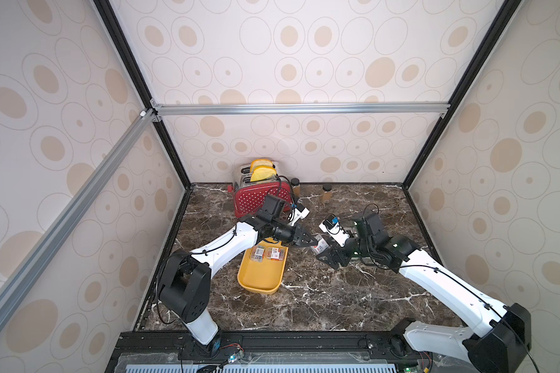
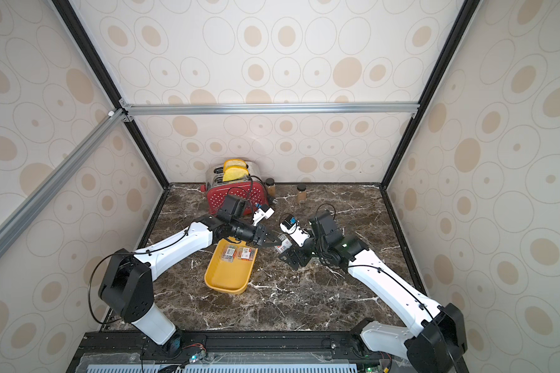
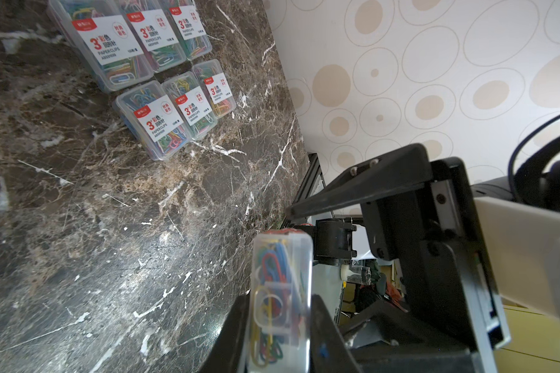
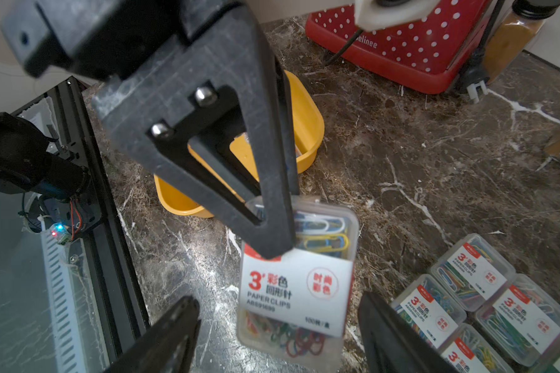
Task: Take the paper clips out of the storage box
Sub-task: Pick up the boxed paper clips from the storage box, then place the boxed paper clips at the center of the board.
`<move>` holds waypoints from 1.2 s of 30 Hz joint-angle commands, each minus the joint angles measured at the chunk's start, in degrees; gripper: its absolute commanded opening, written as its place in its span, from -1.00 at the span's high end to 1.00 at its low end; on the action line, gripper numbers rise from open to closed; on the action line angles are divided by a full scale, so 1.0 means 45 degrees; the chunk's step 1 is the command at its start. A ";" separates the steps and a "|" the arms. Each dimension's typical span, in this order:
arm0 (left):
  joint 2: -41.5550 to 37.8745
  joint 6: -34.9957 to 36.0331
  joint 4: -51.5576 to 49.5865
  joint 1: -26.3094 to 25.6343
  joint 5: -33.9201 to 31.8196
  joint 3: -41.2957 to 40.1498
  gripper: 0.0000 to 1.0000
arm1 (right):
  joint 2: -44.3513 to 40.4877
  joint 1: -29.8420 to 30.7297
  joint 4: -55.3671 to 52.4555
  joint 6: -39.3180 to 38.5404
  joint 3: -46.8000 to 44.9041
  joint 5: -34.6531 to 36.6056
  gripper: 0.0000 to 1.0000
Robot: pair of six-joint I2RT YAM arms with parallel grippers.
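The left gripper (image 4: 274, 239) is clenched on 1 clear plastic rectangular case of multicoloured paper clips (image 4: 296, 287), holding it above the dark marble worktop (image 1: 320, 297), near the shallow mustard-yellow plastic storage box (image 1: 261, 281). The right gripper (image 4: 277, 306) is released, jaws wide, 1 finger on each side of that case. 2 cases (image 1: 258, 253) lie in the box. 6 cases (image 3: 162, 122) lie together on the worktop.
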 commanded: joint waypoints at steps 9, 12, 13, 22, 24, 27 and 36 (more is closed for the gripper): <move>0.0130 0.0185 0.0070 -0.0164 0.0179 0.0576 0.83 | 0.0671 0.0402 0.0203 0.0070 0.0510 0.1699 -0.45; 0.0145 0.0182 0.0065 -0.0164 0.0199 0.0576 0.82 | 0.0749 0.0436 0.0195 0.0087 0.0632 0.1729 -0.23; 0.0172 0.0179 0.0066 -0.0178 0.0216 0.0568 0.81 | 0.0766 0.0440 0.0208 0.0123 0.0633 0.1720 -0.19; 0.0186 0.0244 0.0024 -0.0173 0.0180 0.0615 0.40 | 0.0973 0.0437 0.0113 0.0470 0.0675 0.1844 0.24; 0.0114 0.0347 -0.0140 -0.0178 0.0001 0.0649 0.05 | 0.0899 0.0432 -0.0036 0.0622 0.0698 0.1996 0.32; -0.0097 0.0441 -0.0196 -0.0142 -0.0300 0.0573 -0.31 | 0.0675 0.0438 -0.0465 0.1070 0.0770 0.2247 0.37; -0.1556 0.0229 0.0199 0.0855 -0.1690 -0.0215 -0.91 | -0.0369 0.0217 -0.2663 0.2620 -0.0054 0.3188 0.41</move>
